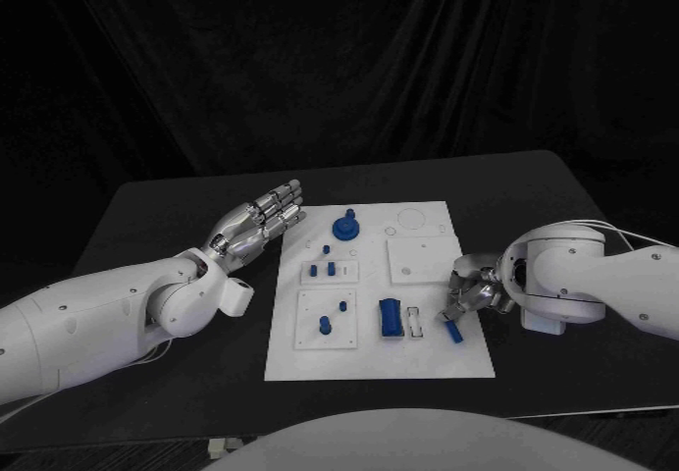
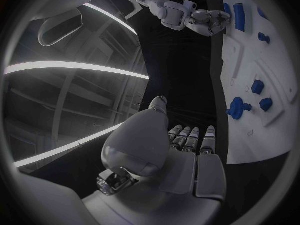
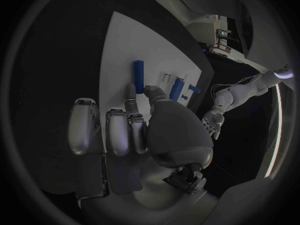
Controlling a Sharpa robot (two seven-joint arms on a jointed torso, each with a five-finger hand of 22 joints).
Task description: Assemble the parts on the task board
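The white task board (image 1: 425, 257) lies mid-table, carrying several blue parts. A blue bar (image 1: 453, 330) lies near the board's right edge. My right hand (image 1: 474, 292) is at that edge, with its thumb and a fingertip closed on the bar's far end and the other fingers curled. A blue block (image 1: 388, 317) stands left of the bar beside a narrow slot (image 1: 413, 321). A round blue knob (image 1: 345, 228) sits near the far edge. My left hand (image 1: 262, 221) hovers flat and open beside the board's far left corner, holding nothing.
Small blue pegs (image 1: 321, 266) stand in the left middle plate, and two more (image 1: 334, 315) stand on the plate below. The left wrist view shows the board (image 2: 250, 60), the knob (image 2: 236, 107) and my right hand (image 2: 209, 21). Black table surrounds the board.
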